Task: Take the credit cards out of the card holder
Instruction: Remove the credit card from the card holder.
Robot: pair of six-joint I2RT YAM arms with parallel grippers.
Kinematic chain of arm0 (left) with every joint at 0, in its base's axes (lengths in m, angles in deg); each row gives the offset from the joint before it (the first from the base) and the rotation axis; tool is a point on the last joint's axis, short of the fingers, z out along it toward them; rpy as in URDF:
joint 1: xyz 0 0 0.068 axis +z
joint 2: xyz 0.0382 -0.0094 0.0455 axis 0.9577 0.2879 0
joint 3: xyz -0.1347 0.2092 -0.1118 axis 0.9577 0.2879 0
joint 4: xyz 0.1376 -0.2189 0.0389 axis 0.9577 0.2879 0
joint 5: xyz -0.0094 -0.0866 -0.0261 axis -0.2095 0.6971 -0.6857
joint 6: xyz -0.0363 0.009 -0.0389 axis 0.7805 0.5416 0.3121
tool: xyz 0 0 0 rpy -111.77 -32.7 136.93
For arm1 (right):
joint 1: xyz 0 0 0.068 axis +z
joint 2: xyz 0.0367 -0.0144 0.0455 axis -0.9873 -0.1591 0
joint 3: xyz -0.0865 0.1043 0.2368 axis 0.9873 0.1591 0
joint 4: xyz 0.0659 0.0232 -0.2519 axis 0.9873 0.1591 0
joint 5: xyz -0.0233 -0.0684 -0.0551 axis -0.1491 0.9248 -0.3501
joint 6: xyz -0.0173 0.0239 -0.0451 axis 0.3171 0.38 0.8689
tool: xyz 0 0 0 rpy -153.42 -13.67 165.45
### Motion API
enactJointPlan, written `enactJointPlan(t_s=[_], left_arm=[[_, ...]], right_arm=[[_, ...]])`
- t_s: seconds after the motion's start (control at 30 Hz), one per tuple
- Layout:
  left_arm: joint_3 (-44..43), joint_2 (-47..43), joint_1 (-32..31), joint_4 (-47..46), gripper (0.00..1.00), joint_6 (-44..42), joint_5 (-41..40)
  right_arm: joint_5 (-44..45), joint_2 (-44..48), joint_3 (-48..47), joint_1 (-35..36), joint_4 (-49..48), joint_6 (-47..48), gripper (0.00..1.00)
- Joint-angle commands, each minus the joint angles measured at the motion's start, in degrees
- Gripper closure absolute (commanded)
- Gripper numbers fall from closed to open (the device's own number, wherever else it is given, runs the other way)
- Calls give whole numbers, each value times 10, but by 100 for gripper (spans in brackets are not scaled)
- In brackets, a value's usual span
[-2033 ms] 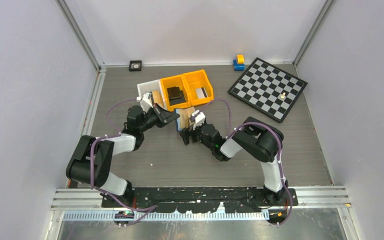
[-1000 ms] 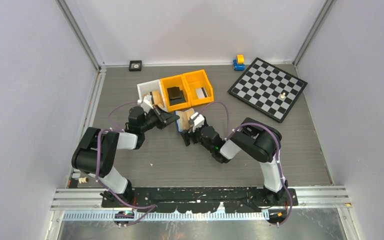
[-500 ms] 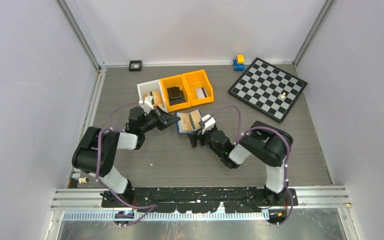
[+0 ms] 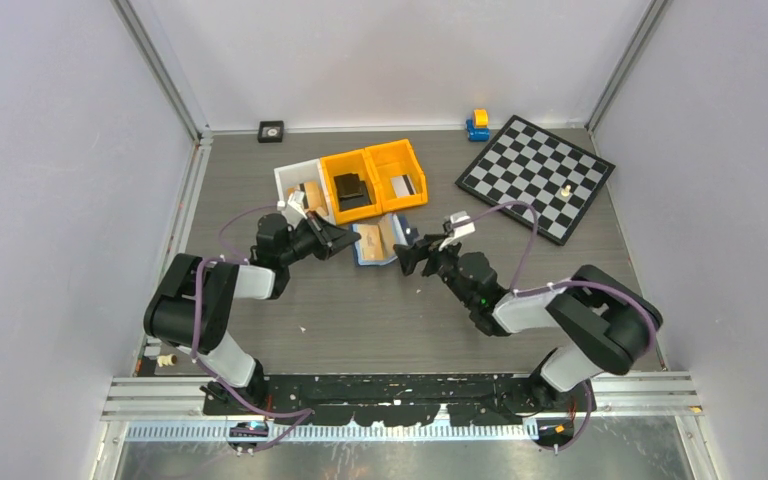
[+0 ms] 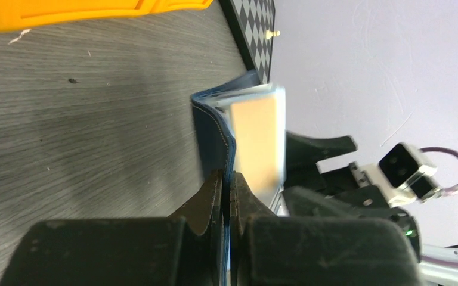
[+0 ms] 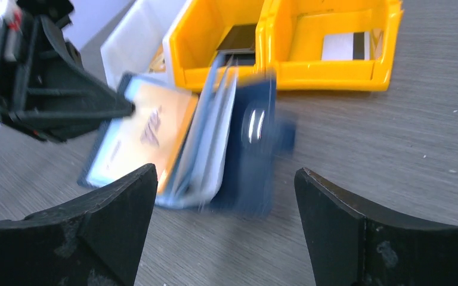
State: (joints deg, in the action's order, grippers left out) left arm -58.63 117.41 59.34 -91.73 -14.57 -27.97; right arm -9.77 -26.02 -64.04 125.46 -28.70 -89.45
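Pinching card holder edge, left fingers clamped; right fingers wide, empty, just beside it.

Navy card holder: stitched, leather-like, matt. Tan card: smooth, slightly glossy. Orange bins, upper frame: glossy plastic. Table: matt grey wood-grain.

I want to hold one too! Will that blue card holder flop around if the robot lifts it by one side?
Probably floppy: the card holder is splayed open like a book while the left pincer pinches only one flap. It looks thin, so likely light. The tan card inside looks flat and probably stiffer.
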Motion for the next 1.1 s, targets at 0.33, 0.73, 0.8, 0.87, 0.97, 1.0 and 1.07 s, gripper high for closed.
enactJointPlan(t_s=[0.33,0.73,0.8,0.87,0.97,1.0,1.07], left_arm=[[16,-38,0,-18,100,4,34],[12,-2,-3,-54,100,23,42],[12,-2,-3,-65,100,31,46],[12,-5,-3,-66,100,33,49],[12,-8,-3,-71,100,37,52],[12,-9,-3,-78,100,42,56],[13,-9,-3,-94,100,51,62]], right_arm=[[-105,138,-93,-94,250,-180,11],[-219,79,-126,-119,264,-261,11],[-270,53,-140,-125,252,-286,11],[-316,26,-150,-133,230,-316,12],[-380,-1,-161,-140,185,-353,27],[-395,-10,-166,-141,172,-360,33],[-412,-22,-174,-140,166,-370,46]])
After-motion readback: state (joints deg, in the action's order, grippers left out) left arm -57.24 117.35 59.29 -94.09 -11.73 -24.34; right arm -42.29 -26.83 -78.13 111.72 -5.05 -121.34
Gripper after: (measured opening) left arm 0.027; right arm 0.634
